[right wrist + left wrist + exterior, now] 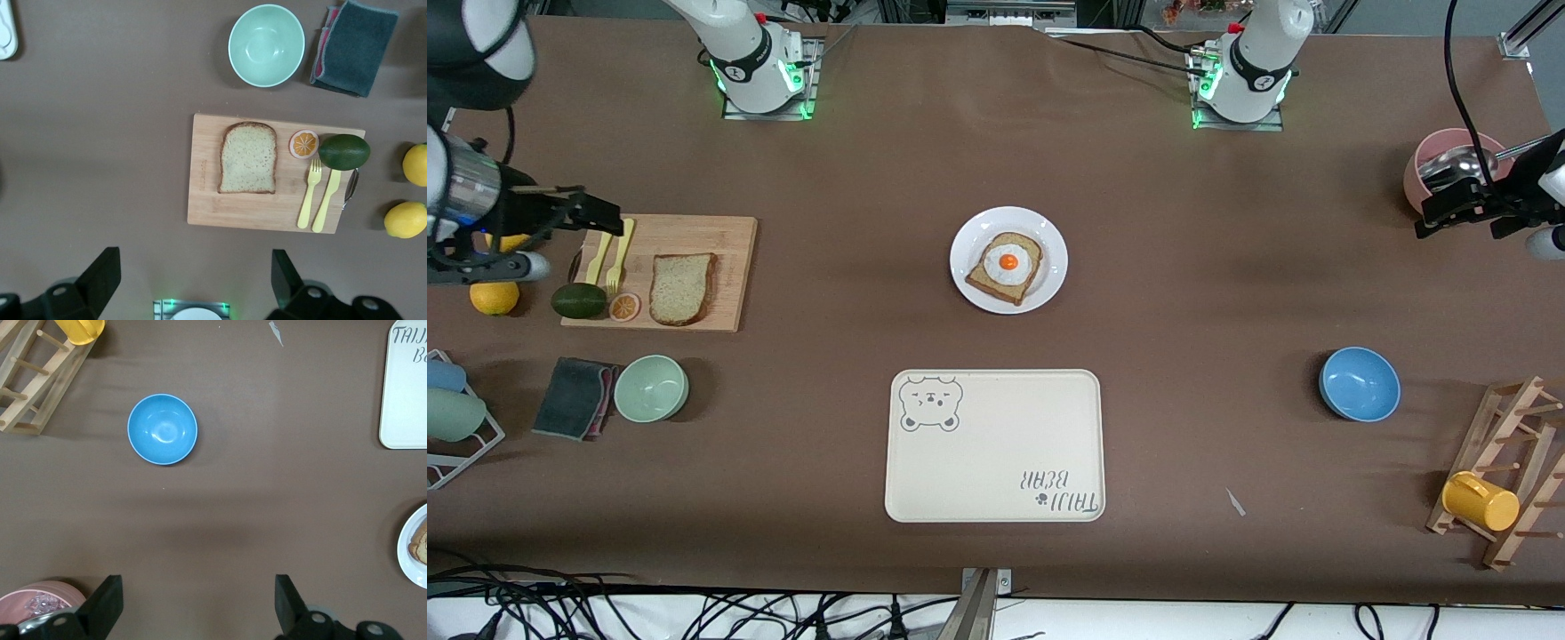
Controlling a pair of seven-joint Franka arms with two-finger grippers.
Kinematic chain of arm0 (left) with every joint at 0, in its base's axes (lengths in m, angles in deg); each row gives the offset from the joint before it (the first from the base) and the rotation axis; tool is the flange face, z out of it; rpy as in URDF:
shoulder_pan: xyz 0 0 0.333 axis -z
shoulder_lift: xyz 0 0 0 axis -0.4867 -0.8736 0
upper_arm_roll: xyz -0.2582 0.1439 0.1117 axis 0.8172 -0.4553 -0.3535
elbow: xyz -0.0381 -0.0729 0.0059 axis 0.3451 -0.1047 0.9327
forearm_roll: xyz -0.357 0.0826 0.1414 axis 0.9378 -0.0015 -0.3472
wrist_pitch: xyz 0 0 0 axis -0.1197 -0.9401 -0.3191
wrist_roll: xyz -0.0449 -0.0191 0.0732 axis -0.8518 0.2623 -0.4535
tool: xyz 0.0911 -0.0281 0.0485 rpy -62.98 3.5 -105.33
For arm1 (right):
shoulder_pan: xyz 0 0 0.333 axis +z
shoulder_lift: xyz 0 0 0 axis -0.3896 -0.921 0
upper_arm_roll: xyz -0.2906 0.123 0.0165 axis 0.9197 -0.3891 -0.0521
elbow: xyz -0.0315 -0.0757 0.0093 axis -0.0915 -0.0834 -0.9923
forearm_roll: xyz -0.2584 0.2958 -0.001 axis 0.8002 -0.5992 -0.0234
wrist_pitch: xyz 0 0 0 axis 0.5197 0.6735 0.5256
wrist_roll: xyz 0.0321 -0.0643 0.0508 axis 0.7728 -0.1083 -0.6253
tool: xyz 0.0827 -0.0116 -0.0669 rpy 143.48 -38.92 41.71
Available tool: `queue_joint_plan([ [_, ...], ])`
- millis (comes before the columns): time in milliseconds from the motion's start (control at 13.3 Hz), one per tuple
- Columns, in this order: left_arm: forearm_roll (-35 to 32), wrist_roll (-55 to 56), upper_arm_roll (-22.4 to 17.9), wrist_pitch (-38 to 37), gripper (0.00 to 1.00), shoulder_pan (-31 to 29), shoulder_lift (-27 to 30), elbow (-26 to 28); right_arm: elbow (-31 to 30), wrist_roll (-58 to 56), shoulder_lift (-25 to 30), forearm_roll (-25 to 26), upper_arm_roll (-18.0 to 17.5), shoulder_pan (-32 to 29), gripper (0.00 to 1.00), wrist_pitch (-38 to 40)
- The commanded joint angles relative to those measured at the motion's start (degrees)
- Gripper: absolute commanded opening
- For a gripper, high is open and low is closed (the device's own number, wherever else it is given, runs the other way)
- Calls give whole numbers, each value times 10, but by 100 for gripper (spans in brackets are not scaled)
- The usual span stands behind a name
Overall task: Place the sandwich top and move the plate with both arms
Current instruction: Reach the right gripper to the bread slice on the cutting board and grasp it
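Speckled square sandwich top (682, 289) flat on wooden board (720, 233); round glossy plate (1049, 238) holds egg slice; both arms' jaws released

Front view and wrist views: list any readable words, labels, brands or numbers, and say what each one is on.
"TAIJI BEAR": printed on the cream tray, upside down in the front view, with a small paw sign beside it.
"TAIJI B...": the same print, cut off at the edge of the left wrist view.
Round marks on the arm bases: too small to read.
No other text.
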Motion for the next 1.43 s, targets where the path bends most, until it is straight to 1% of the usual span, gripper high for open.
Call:
queue_joint_plan([
  [0, 4, -7, 3, 4, 100, -5, -1, -3, -24, 86, -25, 15, 0, 6, 100, -46],
  [150, 6, -7, 3, 5, 100, -5, -1, -4, -26, 113, -54, 15, 0, 9, 99, -78],
  [301, 11, -8, 3, 5, 100, -7, -1, -3, -35, 162, -96, 14, 1, 5, 99, -105],
  [376, 11, -8, 3, 5, 100, -7, -1, -3, -36, 171, -109, 15, 2, 10, 89, -120],
  [526, 11, -8, 3, 5, 100, -7, 0, -5, -42, 194, -141, 16, 2, 15, 85, -140],
  [601, 11, -8, 3, 5, 100, -7, 0, -5, -61, 202, -148, 26, 2, 15, 79, -162],
  [676, 11, -8, 3, 5, 100, -7, 0, -5, -94, 229, -148, 38, 2, 16, 75, -199],
  [751, 11, -8, 2, 5, 100, -7, 0, -5, -131, 267, -148, 65, 2, 20, 75, -243],
  [826, 11, -8, 2, 5, 100, -8, 0, -6, -160, 307, -148, 94, 2, 20, 69, -271],
  [902, 11, -8, 2, 5, 100, -13, 0, -7, -179, 325, -148, 105, 1, 20, 57, -282],
  [977, 11, -8, 3, 5, 100, -15, 0, -8, -190, 327, -152, 105, 2, 20, 52, -301],
  [1127, 7, -7, 4, 5, 100, -15, 0, -9, -218, 344, -161, 105, 2, 19, 52, -355],
  [1202, 4, -7, 5, 6, 100, -15, -1, -11, -229, 373, -164, 113, 3, 20, 50, -367],
  [1352, 3, -7, 3, 7, 100, -15, 0, -13, -239, 377, -172, 133, 3, 19, 47, -378],
])
